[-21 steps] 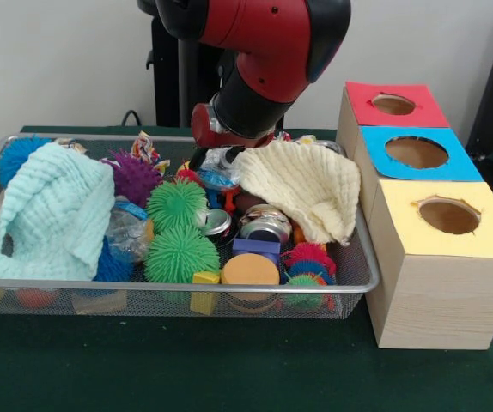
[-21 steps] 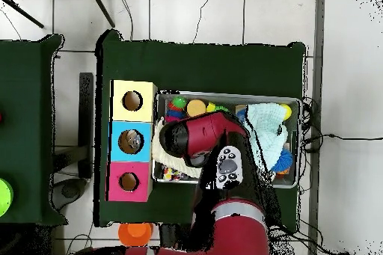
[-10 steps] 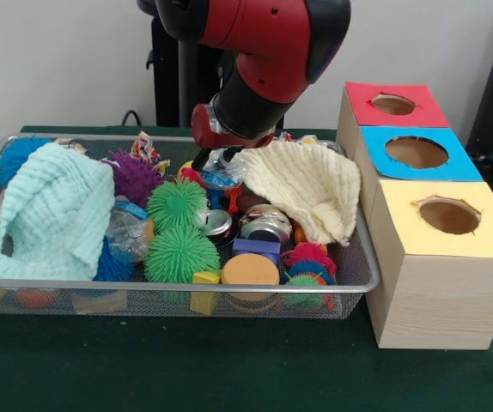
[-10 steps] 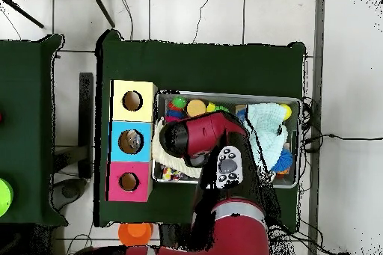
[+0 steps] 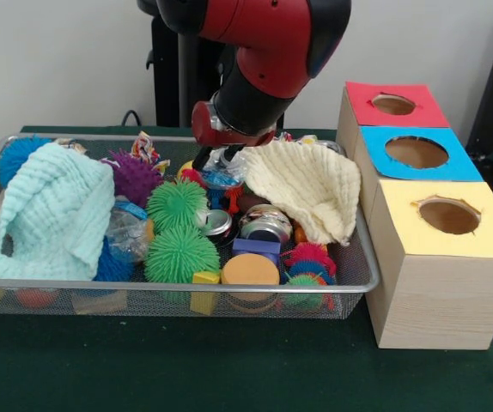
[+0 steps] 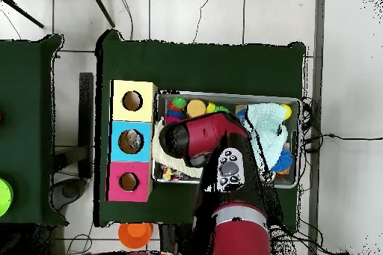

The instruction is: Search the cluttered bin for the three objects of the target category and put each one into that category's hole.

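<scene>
Risk: snagging the cream cloth [image 5: 305, 190] as I lift | gripper [image 5: 215, 163] low in the bin [image 5: 178, 286], back middle, over crinkly wrappers [image 5: 215, 178] | I cannot tell its state | target unclear; boxes [image 5: 435, 215] just beside bin.

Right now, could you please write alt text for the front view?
A red and black robot arm reaches into the back of a wire mesh bin of toys and cloths. Beside it stands a wooden box with red, blue and yellow holed tops.
</scene>
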Robot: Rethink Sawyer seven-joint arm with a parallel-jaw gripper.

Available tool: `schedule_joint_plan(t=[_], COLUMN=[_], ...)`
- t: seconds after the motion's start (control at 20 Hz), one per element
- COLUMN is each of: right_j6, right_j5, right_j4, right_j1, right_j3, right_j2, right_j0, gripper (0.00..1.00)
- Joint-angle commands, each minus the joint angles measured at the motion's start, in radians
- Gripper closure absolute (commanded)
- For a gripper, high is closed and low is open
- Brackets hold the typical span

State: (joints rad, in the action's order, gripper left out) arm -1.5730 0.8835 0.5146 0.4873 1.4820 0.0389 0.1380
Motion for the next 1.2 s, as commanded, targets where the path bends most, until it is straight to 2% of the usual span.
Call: schedule_joint_plan(t=[0.05,0.3,0.65,1.2], right_j6=[0.084,0.107,0.104,0.015], right_j5=[-0.101,-0.075,-0.065,-0.148], right_j4=[0.003,-0.013,-0.012,-0.073], right_j1=[0.121,0.212,0.275,0.356], right_j3=[0.182,0.239,0.279,0.307], right_j2=[-0.117,-0.137,-0.169,-0.241], right_j0=[0.039,0.056,0.075,0.101], gripper=[1.0,1.0,1.0,1.0])
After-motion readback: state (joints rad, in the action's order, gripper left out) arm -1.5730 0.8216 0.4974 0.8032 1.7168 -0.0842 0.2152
